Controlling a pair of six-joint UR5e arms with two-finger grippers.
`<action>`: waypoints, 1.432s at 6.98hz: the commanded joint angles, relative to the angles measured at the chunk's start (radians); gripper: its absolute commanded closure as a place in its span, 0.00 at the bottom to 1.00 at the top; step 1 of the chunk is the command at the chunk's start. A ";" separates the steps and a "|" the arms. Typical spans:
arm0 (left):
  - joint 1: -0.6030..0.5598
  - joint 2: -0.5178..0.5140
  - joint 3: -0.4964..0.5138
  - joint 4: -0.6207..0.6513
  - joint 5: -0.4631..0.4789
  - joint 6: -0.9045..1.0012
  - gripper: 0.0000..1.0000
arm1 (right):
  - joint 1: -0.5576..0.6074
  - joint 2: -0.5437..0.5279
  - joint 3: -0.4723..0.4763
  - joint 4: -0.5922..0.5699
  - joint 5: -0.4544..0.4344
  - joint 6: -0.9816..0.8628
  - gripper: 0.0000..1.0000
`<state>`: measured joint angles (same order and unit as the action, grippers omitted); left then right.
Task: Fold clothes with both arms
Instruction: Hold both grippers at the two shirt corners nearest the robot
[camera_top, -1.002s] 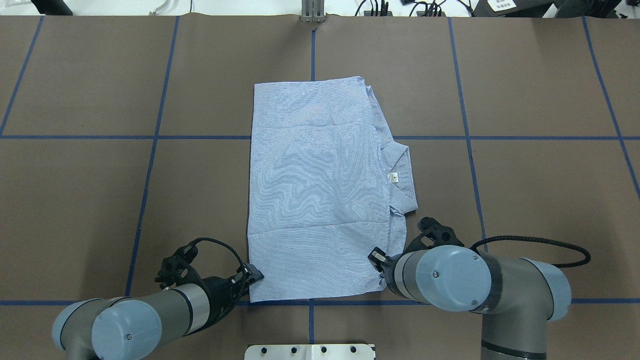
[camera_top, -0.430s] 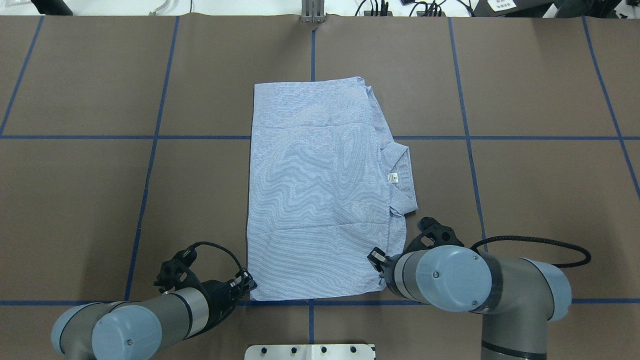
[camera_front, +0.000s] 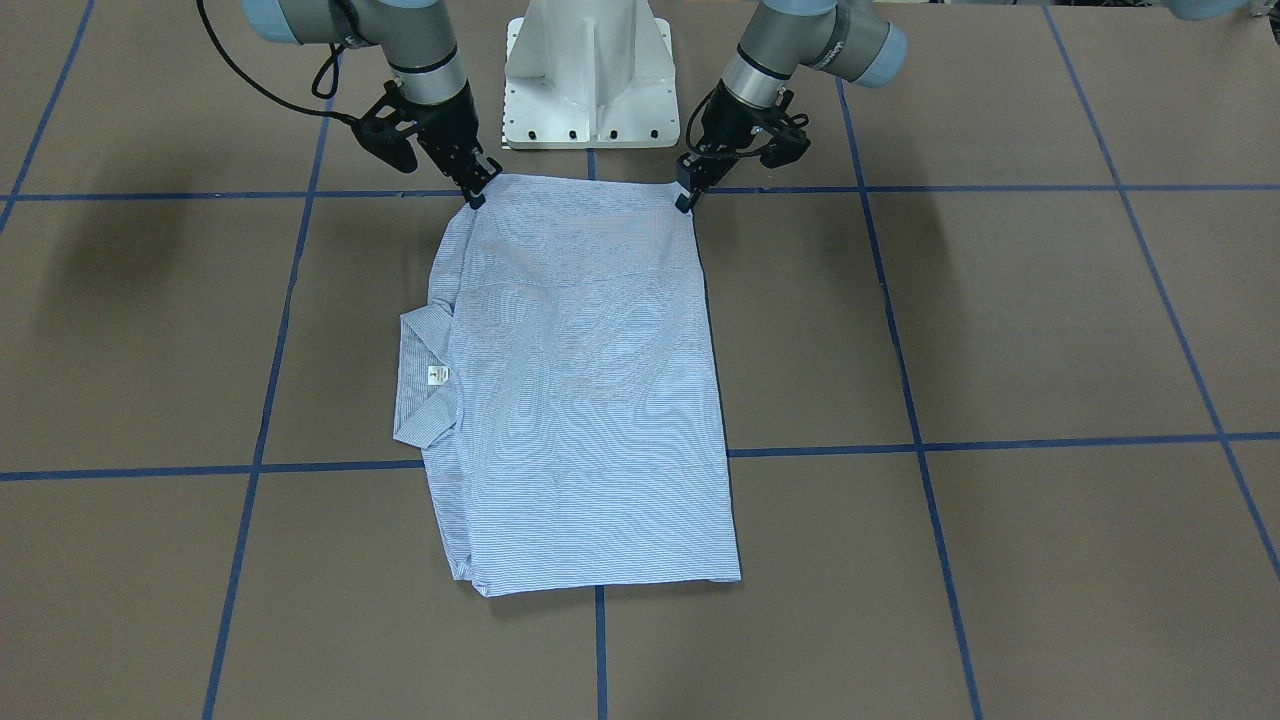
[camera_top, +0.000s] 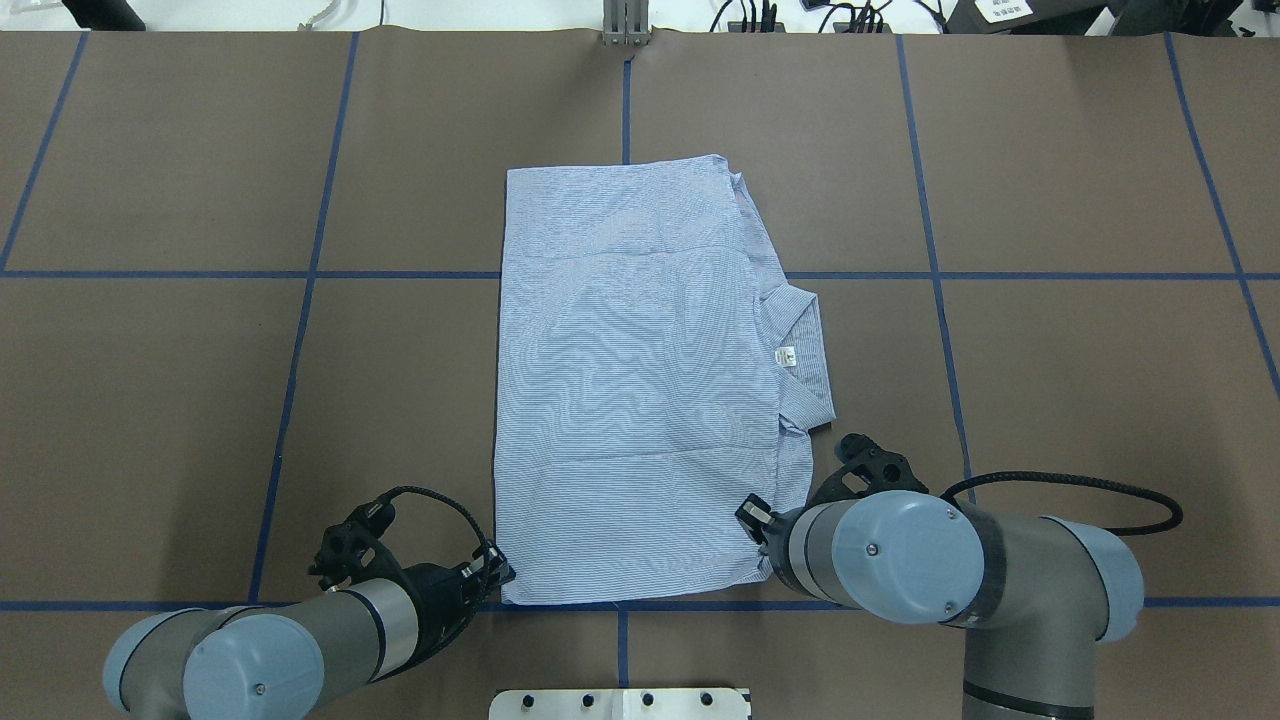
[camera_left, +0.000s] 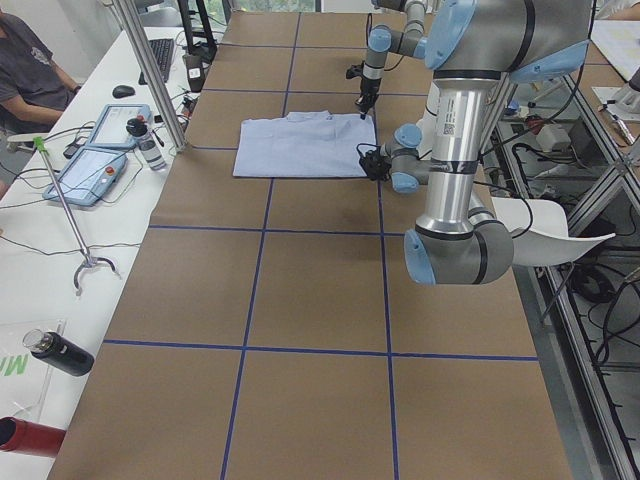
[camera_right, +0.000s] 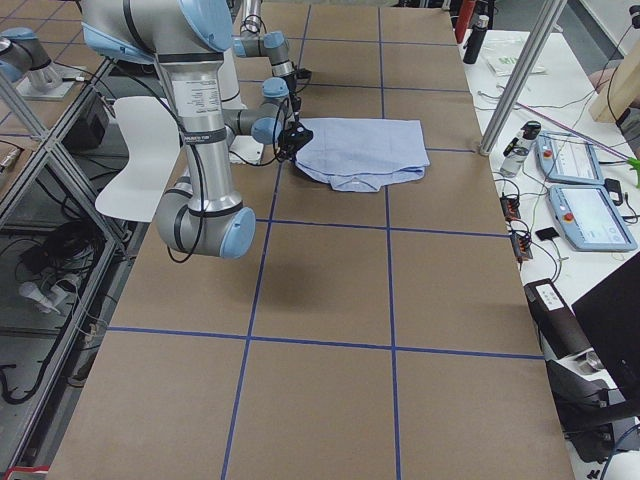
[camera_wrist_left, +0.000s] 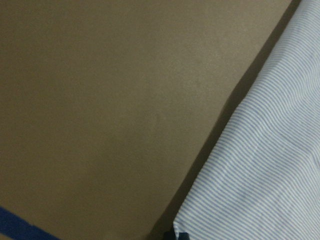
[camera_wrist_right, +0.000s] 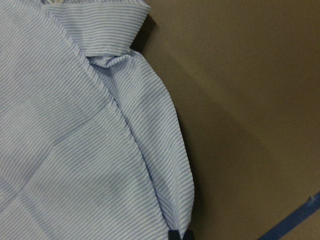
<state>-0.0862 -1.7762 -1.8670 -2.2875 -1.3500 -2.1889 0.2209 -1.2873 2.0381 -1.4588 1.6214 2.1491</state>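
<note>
The clothes are one light blue striped shirt (camera_top: 640, 380) lying flat as a folded rectangle in the middle of the table, collar (camera_top: 800, 345) and white label on the robot's right side. My left gripper (camera_top: 503, 577) sits at the shirt's near left corner, shown in the front-facing view (camera_front: 686, 200) with fingers together on the cloth. My right gripper (camera_front: 474, 195) is shut on the near right corner; in the overhead view its tips hide under its own wrist. Both wrist views show the striped corner (camera_wrist_left: 270, 165) (camera_wrist_right: 75, 150) right at a dark fingertip.
The white pedestal base (camera_front: 590, 70) stands just behind the shirt's near edge. Brown table covering with blue tape lines (camera_top: 300, 300) spreads on all sides. A side desk holds tablets (camera_left: 95, 150) and bottles, with a person (camera_left: 30, 70) seated there.
My left gripper has closed at the shirt's near left corner. The right arm and the shirt have stayed still.
</note>
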 joint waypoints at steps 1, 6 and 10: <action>0.000 -0.002 -0.006 0.000 0.000 0.000 0.79 | 0.000 0.000 0.002 0.000 0.000 0.000 1.00; 0.025 0.000 -0.026 0.005 0.002 -0.002 0.78 | 0.000 0.002 0.002 0.000 0.000 0.000 1.00; 0.033 0.001 -0.043 0.035 0.000 -0.005 1.00 | 0.000 0.000 0.002 0.000 -0.002 0.000 1.00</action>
<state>-0.0544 -1.7750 -1.9022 -2.2655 -1.3487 -2.1934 0.2209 -1.2857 2.0402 -1.4588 1.6201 2.1491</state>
